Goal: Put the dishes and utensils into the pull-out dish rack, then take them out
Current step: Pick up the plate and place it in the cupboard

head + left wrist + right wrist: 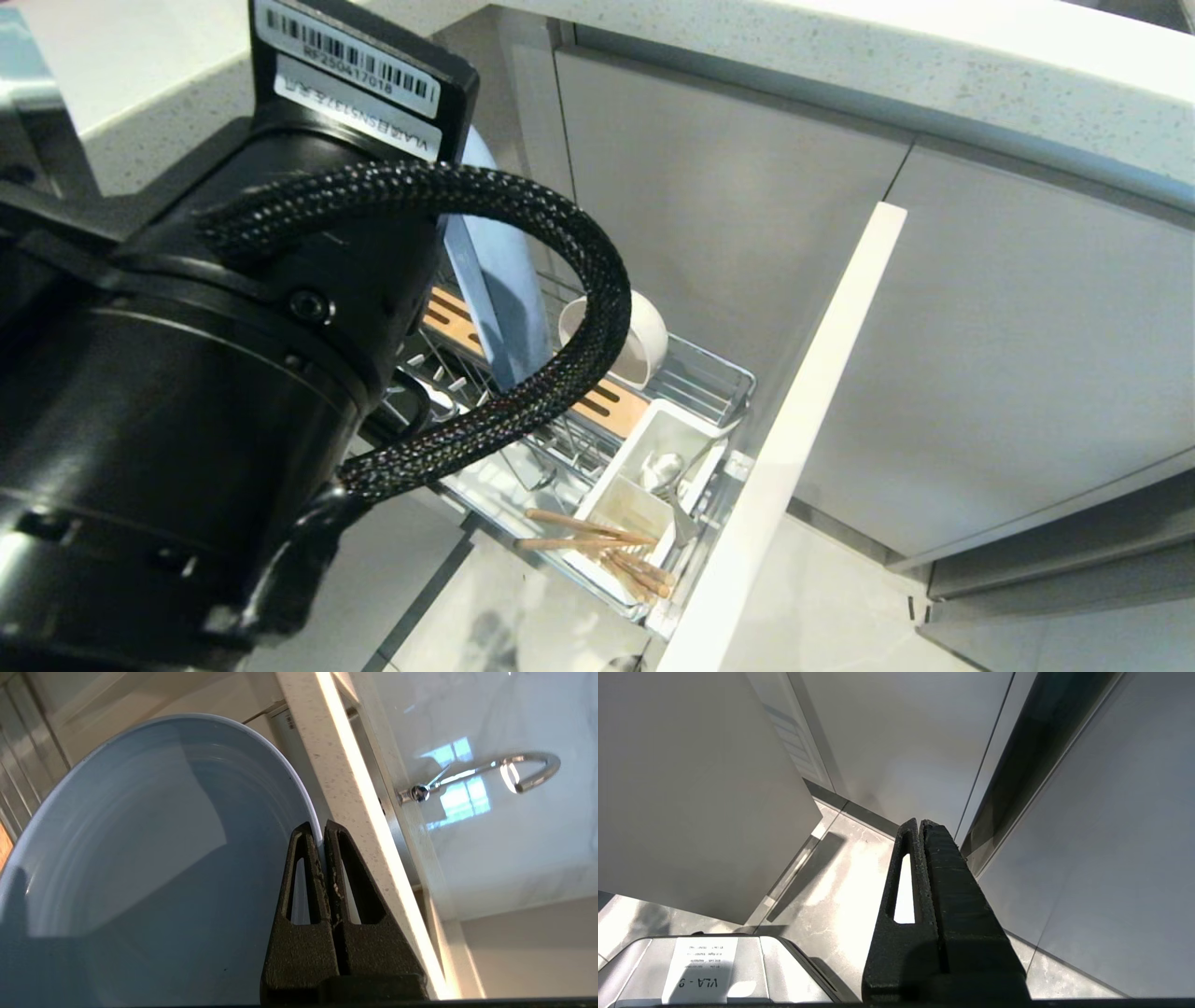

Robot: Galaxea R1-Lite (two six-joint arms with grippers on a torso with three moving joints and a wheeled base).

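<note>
1. Left arm (pixel 187 401) fills the near left of the head view, wrist housing and a braided black cable loop (pixel 560 308) closest to the camera. The cable crosses in front of the rack and hides part of the bowl and plate.
2. Left gripper (pixel 322 833): jaws pinched together on the rim of the pale blue plate (pixel 154 849), one finger on each face of the edge. In the head view the gripper itself is hidden behind the arm.
3. Plate stands on edge, tilted, over the rear part of the pull-out dish rack (pixel 709 383); its lower edge sits near the slotted wooden strip (pixel 611 406). Whether it rests in the prongs cannot be told, the arm blocks that.
4. Right gripper (pixel 920 826): jaws together, holding nothing, pointing toward floor tiles and cabinet fronts, away from the rack. Not in the head view.
5. Front of rack: white caddy (pixel 644 504) holds the wooden chopsticks (pixel 597 546), lying tilted with tips over the caddy's edge, and the silver spoon (pixel 667 471) just behind them.
6. White bowl (pixel 644 341) sits tipped on its side in the rack just beyond the plate, partly behind the cable.
7. Open grey front panel (pixel 794 420) runs along the rack's right side.
8. Farther: the desk (pixel 840 56) edge above the cabinet doors; a chrome tap (pixel 514 772) shows in the left wrist view.
</note>
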